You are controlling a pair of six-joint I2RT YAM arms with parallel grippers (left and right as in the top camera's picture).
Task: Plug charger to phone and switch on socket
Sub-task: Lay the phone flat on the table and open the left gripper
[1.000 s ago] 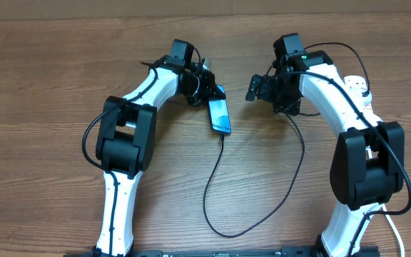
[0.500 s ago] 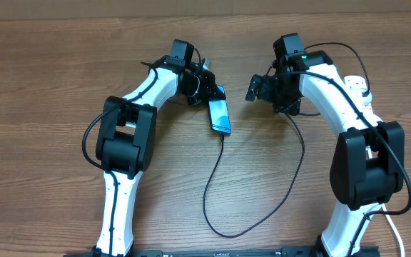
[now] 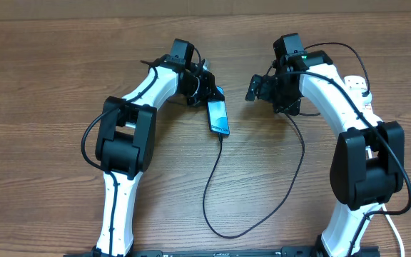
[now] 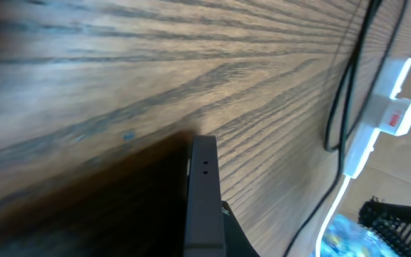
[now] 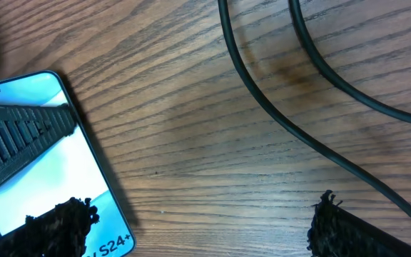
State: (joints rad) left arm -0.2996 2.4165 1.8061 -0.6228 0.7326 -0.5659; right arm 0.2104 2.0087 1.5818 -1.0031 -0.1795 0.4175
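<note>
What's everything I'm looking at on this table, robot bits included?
phone: one, cyan screen, mid-table between the arms.
charger: one, black cable, loops from the phone's near end toward the right arm.
socket: one, white with red switch, far right, partly hidden by the right arm.
table: one, brown wood.
left arm, right arm: white with black joints.
left gripper: black, closed on the phone's far end.
right gripper: black, open, empty.
</note>
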